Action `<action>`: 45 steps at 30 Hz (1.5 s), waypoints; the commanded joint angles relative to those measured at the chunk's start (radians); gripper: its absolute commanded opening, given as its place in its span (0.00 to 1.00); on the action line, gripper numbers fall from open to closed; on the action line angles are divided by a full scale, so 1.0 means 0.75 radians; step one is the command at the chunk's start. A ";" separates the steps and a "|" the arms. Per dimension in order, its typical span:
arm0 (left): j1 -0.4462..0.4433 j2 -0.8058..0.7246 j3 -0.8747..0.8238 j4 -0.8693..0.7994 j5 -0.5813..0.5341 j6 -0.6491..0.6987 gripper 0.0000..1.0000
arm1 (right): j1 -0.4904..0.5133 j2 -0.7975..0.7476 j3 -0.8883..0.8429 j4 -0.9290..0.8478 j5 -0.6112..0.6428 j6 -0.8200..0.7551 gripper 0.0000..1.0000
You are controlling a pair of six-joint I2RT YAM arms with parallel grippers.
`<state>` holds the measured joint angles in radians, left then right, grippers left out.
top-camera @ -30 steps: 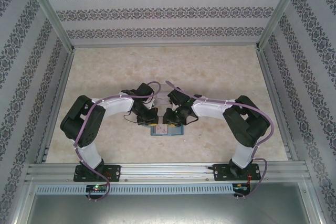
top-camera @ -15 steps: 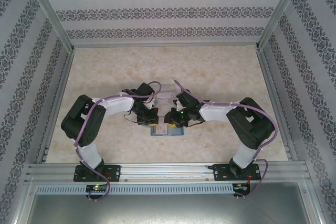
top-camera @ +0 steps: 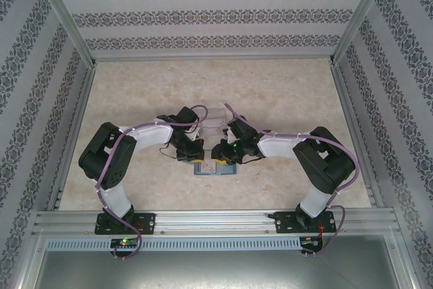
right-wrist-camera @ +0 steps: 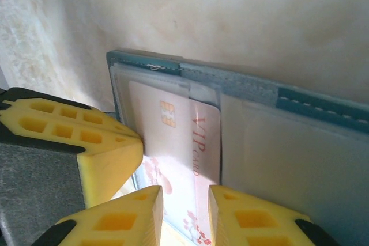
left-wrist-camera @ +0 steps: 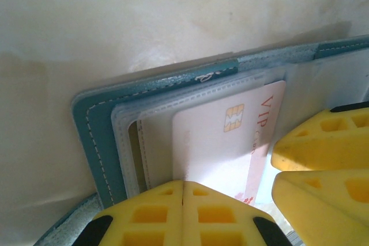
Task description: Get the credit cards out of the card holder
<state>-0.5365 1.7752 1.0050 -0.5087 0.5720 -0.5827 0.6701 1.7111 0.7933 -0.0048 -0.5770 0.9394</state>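
**A:** The right arm's wrist has swung out to the right since a second ago. That uncovers a clear plastic box (top-camera: 215, 116) behind the grippers, while the left arm hasn't budged.

**B:** And the left gripper (left-wrist-camera: 183, 185)?

**A:** Clenched. Its two yellow fingers meet along a seam with nothing between them, tips down on the open card holder (left-wrist-camera: 95, 125). From above, it (top-camera: 191, 156) sits at that holder's left end.

**B:** Right gripper (right-wrist-camera: 185, 197)?

**A:** Its ribbed yellow fingers stand a little apart at the bottom of its own camera. The credit card (right-wrist-camera: 179, 131) shows flat in the gap, not pinched. Whether the tips touch it, I can't tell.

**B:** Which way does that card run?

**A:** Its long axis runs top to bottom in both wrist frames, gold chip (left-wrist-camera: 233, 118) toward the top and red "VIP CARD" lettering down its length. It's thin, stiff, pale pink, with round corners and a red floral print at the lower end. The upper end is tucked under clear plastic sleeves (left-wrist-camera: 130, 125).

**B:** The holder itself?

**A:** It's a soft teal rectangle with pale stitching round a rounded edge (right-wrist-camera: 323, 108), lying opened flat. From above it (top-camera: 213, 169) is at lower middle of the frame, long axis left to right, right under both grippers on the mottled cream table (top-camera: 270, 93).

**B:** And the box?

**A:** Just above the grippers in frame, apart from the holder.
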 commanded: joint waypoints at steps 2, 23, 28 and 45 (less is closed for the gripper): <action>-0.016 0.061 -0.041 -0.113 -0.137 0.020 0.00 | 0.023 -0.023 0.006 -0.016 0.022 -0.024 0.28; -0.015 0.006 -0.025 -0.144 -0.139 0.020 0.02 | 0.070 -0.012 0.075 -0.216 0.182 -0.078 0.28; -0.016 -0.003 -0.018 -0.154 -0.146 0.020 0.06 | 0.069 -0.033 0.096 -0.276 0.209 -0.099 0.28; -0.015 -0.103 0.008 -0.153 -0.147 -0.016 0.16 | 0.095 -0.095 0.146 -0.269 0.170 -0.079 0.28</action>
<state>-0.5377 1.7271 1.0050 -0.5770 0.4919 -0.5846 0.7254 1.6505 0.8703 -0.1993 -0.4492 0.8871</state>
